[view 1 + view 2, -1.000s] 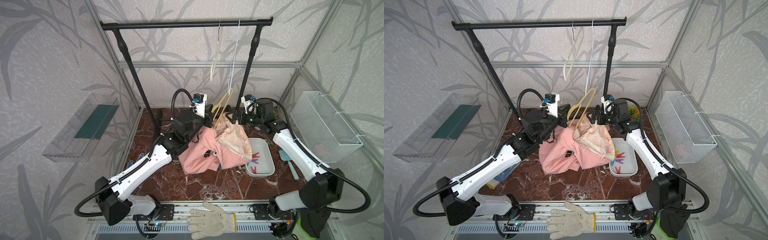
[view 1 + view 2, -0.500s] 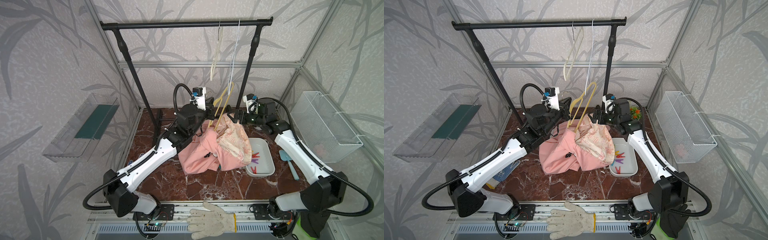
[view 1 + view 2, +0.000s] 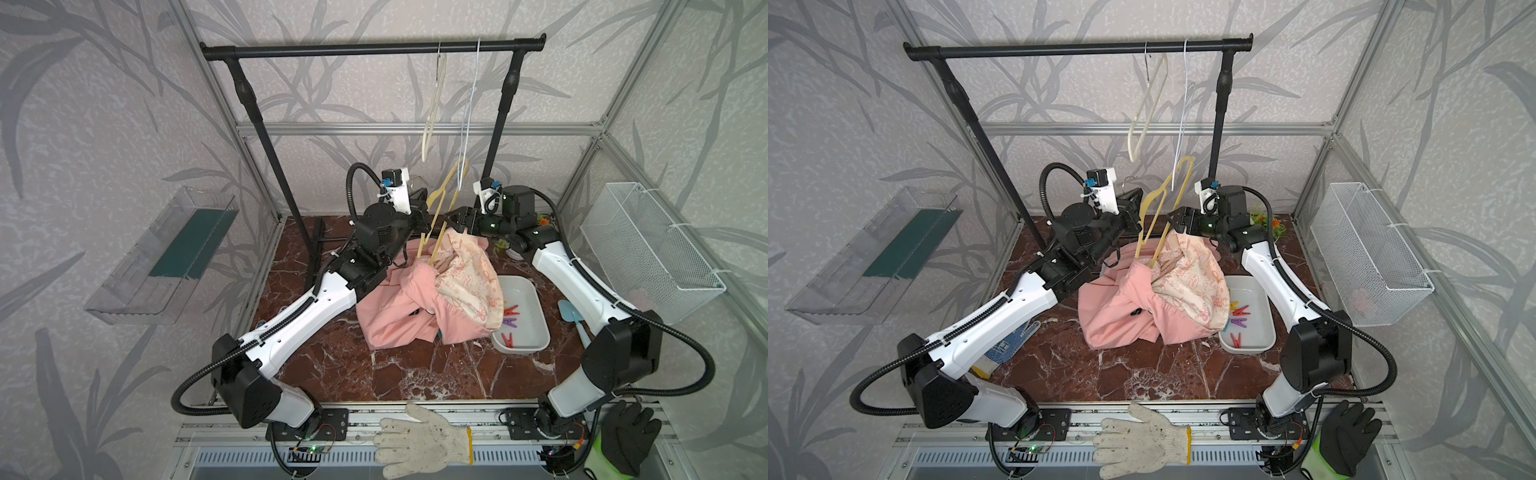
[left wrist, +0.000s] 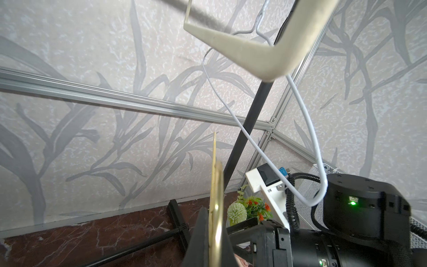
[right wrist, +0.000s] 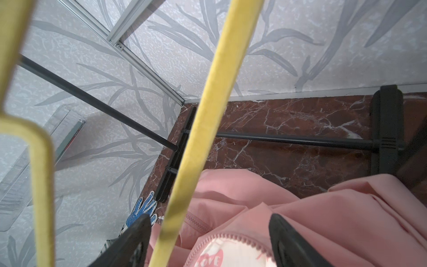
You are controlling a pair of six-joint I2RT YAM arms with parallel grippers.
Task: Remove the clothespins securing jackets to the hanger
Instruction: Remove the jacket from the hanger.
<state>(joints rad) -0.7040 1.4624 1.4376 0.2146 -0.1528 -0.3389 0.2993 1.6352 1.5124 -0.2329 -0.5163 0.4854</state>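
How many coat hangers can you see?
3. A cream plastic hanger and a thin white wire hanger hang on the black rail. A yellow hanger sticks out of the pink jacket, gripped by the left hand. I see no others.

Your hanger [image 3: 1151, 195] is leaning between the left pincer [image 3: 1139, 227] and right pincer [image 3: 1172, 220]; the jacket [image 3: 1121, 316] is lying just below both, clothespins [image 3: 1239, 311] resting in the tray [image 3: 1256, 338] beside it.
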